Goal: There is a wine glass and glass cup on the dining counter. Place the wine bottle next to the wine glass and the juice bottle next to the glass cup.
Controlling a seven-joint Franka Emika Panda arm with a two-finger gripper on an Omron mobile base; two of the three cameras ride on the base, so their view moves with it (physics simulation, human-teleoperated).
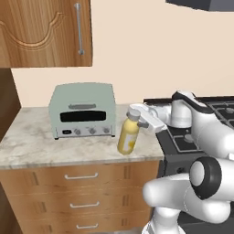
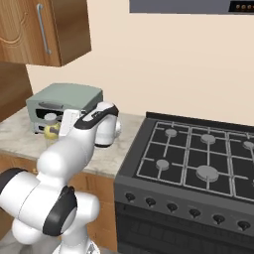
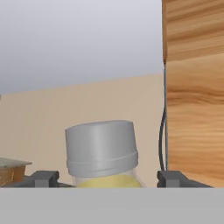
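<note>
The juice bottle, yellow-orange with a pale cap, hangs leaning slightly in my gripper above a marbled worktop, just right of a toaster oven. My gripper reaches in from the right at the height of the bottle's neck. In the hand view the juice bottle's cap sits between the two fingertips, with a clear gap on each side, and my gripper is closed on the bottle below it. The right base view shows the juice bottle partly behind my arm. The wine bottle, wine glass, glass cup and dining counter are out of view.
A grey-green toaster oven stands close to the left of the bottle. A black gas stove adjoins the worktop on the right. A wooden wall cabinet hangs above. Drawers run below the worktop's front edge.
</note>
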